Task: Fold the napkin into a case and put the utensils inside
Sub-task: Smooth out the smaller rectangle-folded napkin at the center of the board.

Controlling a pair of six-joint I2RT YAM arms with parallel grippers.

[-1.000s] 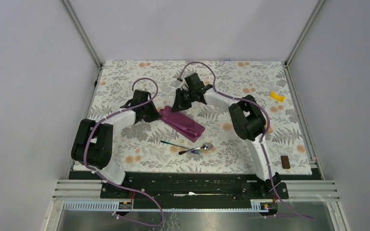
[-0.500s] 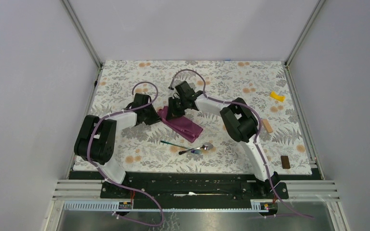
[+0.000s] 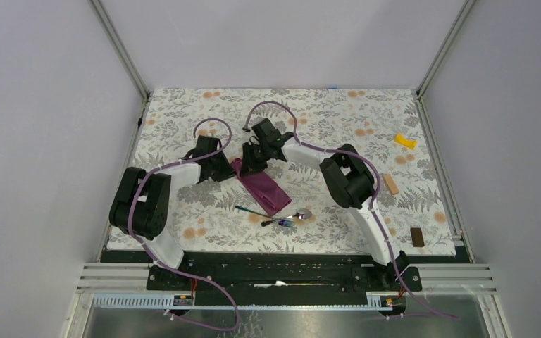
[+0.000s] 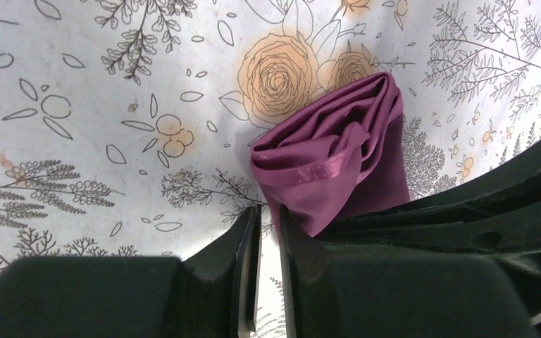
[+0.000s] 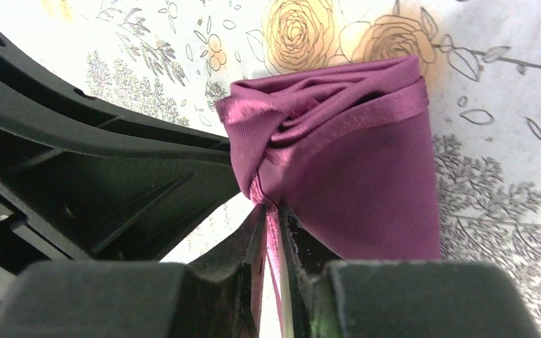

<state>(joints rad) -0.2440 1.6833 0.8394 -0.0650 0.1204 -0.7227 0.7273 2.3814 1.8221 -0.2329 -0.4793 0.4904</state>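
The dark purple napkin (image 3: 266, 190) lies as a narrow folded case, slanting from the grippers down toward the utensils. My left gripper (image 3: 229, 169) is at its far-left end. In the left wrist view the left gripper (image 4: 269, 208) is closed to a thin slit at the napkin (image 4: 338, 162) corner. My right gripper (image 3: 249, 160) meets the same end. The right wrist view shows the right gripper (image 5: 273, 205) pinching a bunched fold of napkin (image 5: 366, 183). The silver spoon (image 3: 297, 215) and the thin bluish utensil (image 3: 252, 210) lie on the tablecloth just in front of the napkin.
A yellow piece (image 3: 405, 141) lies at the far right. A tan piece (image 3: 391, 184) sits beside the right arm's elbow, and a small brown block (image 3: 416, 236) lies near the right front corner. The floral tablecloth (image 3: 183, 211) is fenced by metal frame posts.
My right gripper has moved left, close to the left gripper. The napkin's free end has swung toward the front, nearer the utensils. The left gripper has barely shifted.
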